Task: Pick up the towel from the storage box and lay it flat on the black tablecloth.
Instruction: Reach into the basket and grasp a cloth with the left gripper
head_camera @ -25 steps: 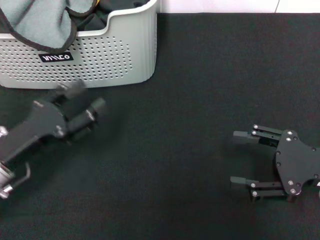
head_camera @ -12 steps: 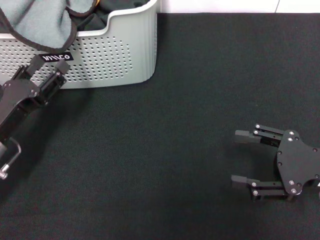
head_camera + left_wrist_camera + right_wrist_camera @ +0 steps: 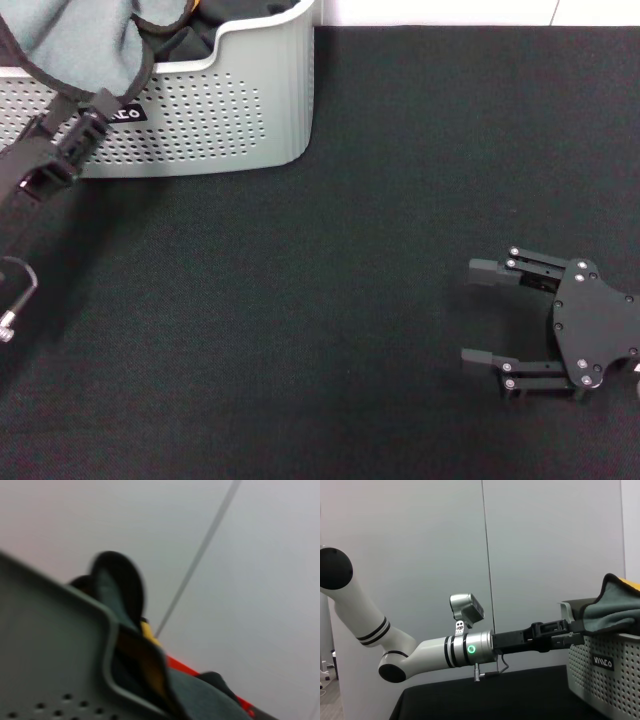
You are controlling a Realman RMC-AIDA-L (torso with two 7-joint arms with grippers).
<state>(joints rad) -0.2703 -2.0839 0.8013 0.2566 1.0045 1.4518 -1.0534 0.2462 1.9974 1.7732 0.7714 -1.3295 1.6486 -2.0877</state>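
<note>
Grey face up, the towel point(image 3: 70, 40) sits bunched in the box point(image 3: 230, 110), one fold draped over the near rim and hanging down the perforated wall; its black border runs along that hanging edge. From the left wrist I catch a strip of its yellow side point(image 3: 150, 657) tucked inside the rim. From the right wrist the same cloth point(image 3: 612, 602) humps above the box's point(image 3: 605, 672) top.

Box stands at the far left of the tablecloth point(image 3: 380, 200), its label point(image 3: 128, 113) partly covered by my left gripper.

Left gripper point(image 3: 88, 112) is raised in front of the box's near wall, tips right at the hanging towel edge and the label. The jaws are apart, but I cannot tell whether they touch the cloth: from the head they overlap in a dark mass, and the right wrist shows the gripper point(image 3: 575, 630) side-on, tips at the box rim just under the draped fold. The left wrist view shows no fingers.

Right gripper point(image 3: 485, 312) is held well above the tablecloth at near right, well apart from the box, jaws wide apart, holding nothing, fingers pointing toward the left side.
</note>
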